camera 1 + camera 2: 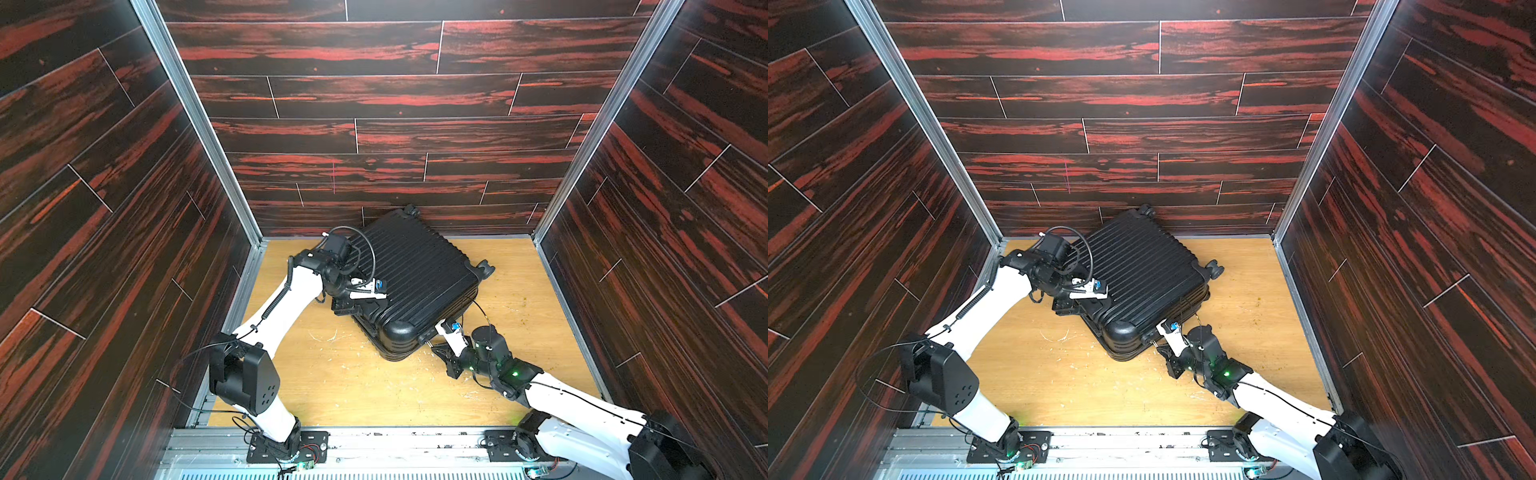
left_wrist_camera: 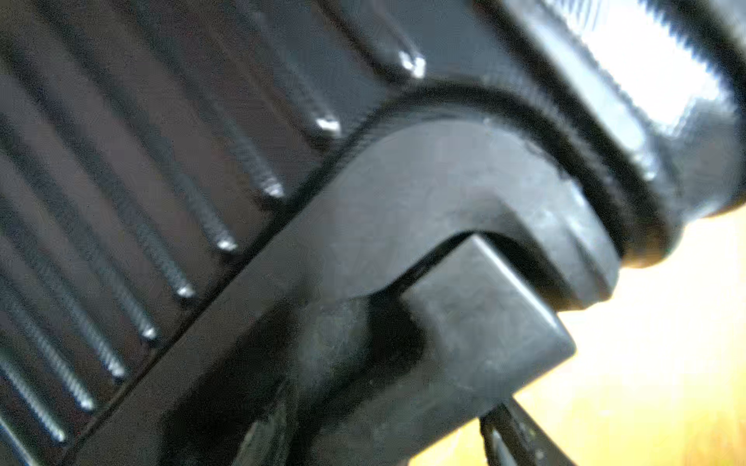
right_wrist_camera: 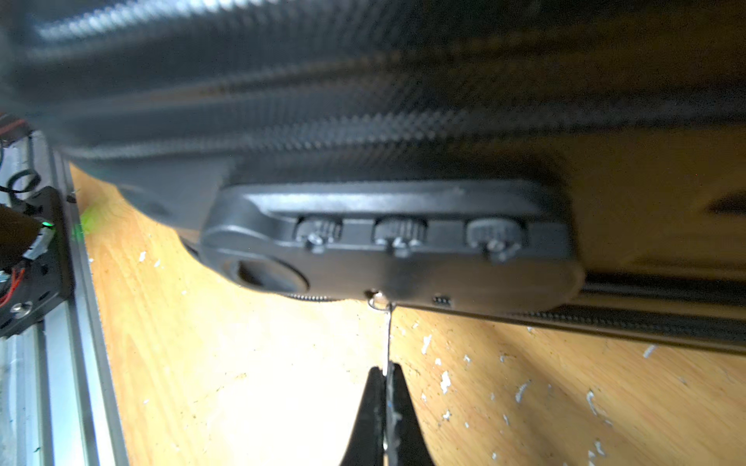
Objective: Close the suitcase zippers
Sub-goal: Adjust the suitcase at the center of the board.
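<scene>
Right claw (image 3: 385, 369) pinches zipper pull (image 3: 388, 339) at 3-dial lock (image 3: 403, 278); only wrist view shows.

Suitcase (image 1: 411, 282) close to back wall (image 1: 374, 166), tight behind; table (image 1: 353, 386) open in front, right; left arm (image 1: 291, 303) crowds left gap.

I'm looking down into a three-sided booth. In both top views the back wall (image 1: 374, 104), the wall at the left of the frame (image 1: 83, 208) and the wall at the right of the frame (image 1: 698, 187) are clad in dark planks streaked with red grain, with thin pale seams between boards. Aluminium corner posts (image 1: 195, 120) run up the two rear corners. The surface (image 1: 353, 386) is a light wood board flecked with white scuffs (image 1: 324, 336). An aluminium rail (image 1: 395, 446) crosses the lower edge. The board glares pale yellow in the left wrist view.
</scene>
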